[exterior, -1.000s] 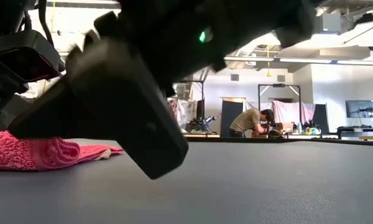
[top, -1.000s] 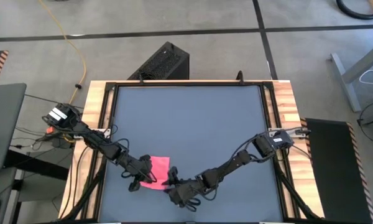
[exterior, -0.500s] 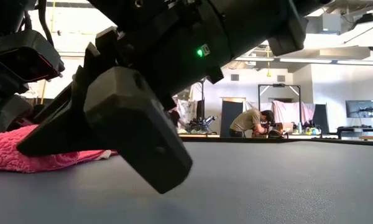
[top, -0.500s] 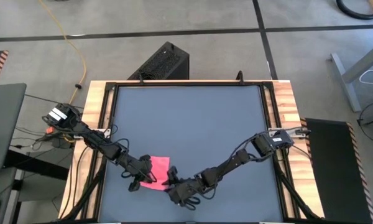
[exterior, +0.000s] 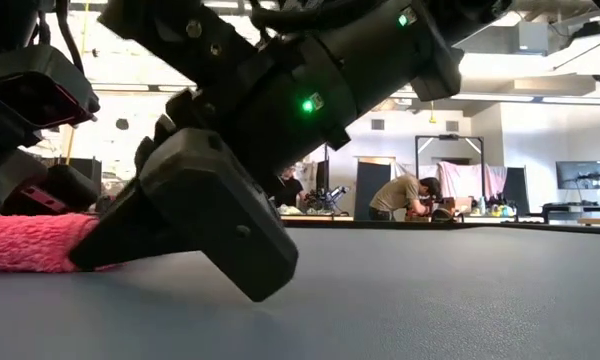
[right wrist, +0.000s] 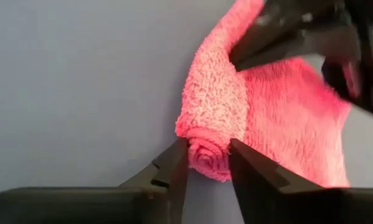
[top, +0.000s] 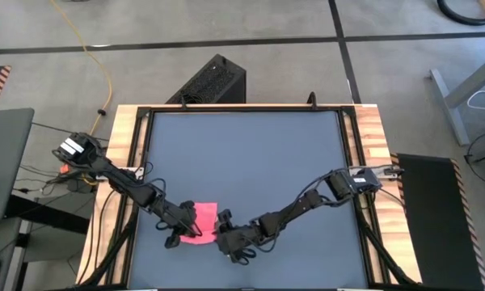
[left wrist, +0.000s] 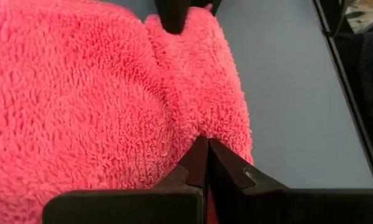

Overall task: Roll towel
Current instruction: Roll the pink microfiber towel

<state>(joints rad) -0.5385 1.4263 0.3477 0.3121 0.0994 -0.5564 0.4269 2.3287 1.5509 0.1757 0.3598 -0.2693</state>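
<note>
A: Where is the towel (top: pixel 200 223) located?
B: Near the surface (top: pixel 250 153) edge at 7 o'clock.

A: Pincer states?
B: The rolled end is pinched by the right pincer (right wrist: pixel 206 163). The left pincer (left wrist: pixel 205 152) is pressed together on the towel.

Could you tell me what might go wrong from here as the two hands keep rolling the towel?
1. The right hand grips only the end of the roll; the towel may unwind or roll unevenly, since the rest is loose.
2. The left hand is shut with its fingertips against the rolled part; it could drag or bunch it.
3. Both hands sit close together at the towel and could collide.
</note>
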